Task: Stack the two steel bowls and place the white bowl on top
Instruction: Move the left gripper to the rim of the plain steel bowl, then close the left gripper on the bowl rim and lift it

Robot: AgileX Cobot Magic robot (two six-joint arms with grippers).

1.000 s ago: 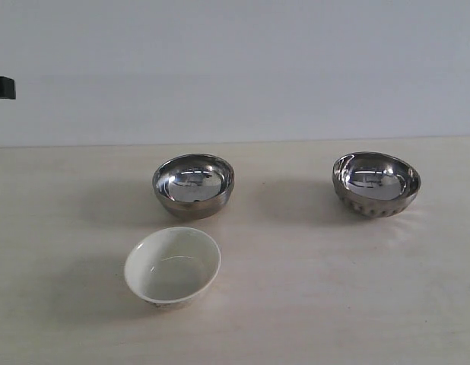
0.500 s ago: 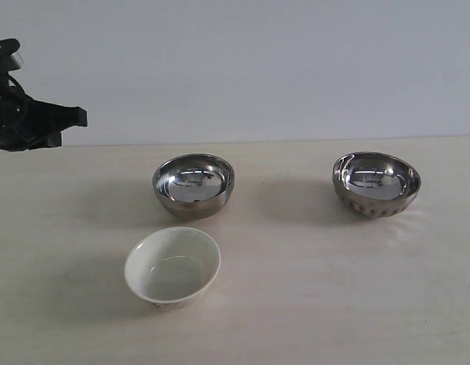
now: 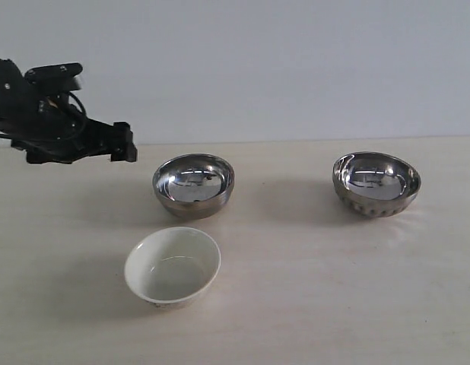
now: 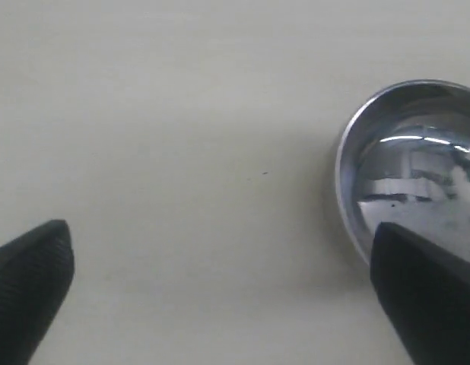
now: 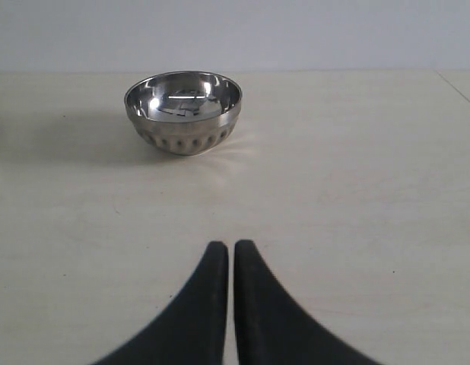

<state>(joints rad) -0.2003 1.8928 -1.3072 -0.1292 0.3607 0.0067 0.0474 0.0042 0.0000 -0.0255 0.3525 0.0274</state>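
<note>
The smooth steel bowl (image 3: 193, 185) stands upright at the table's middle. The ribbed steel bowl (image 3: 376, 183) stands apart at the right, seen too as the ribbed steel bowl (image 5: 183, 112). In front of the smooth one sits the white bowl (image 3: 173, 266). My left gripper (image 3: 125, 150) hovers just left of the smooth steel bowl (image 4: 417, 175), jaws wide open and empty, left gripper (image 4: 220, 232). My right gripper (image 5: 230, 247) is shut and empty, some way short of the ribbed bowl; it is out of the exterior view.
The pale wooden table (image 3: 296, 289) runs back to a plain white wall (image 3: 281, 68). Its back edge lies just behind the steel bowls. A table seam (image 5: 457, 85) shows at one corner of the right wrist view.
My left arm has come in from the left edge toward the smooth steel bowl. Its jaws now stand wide apart. The bowls have not moved.
</note>
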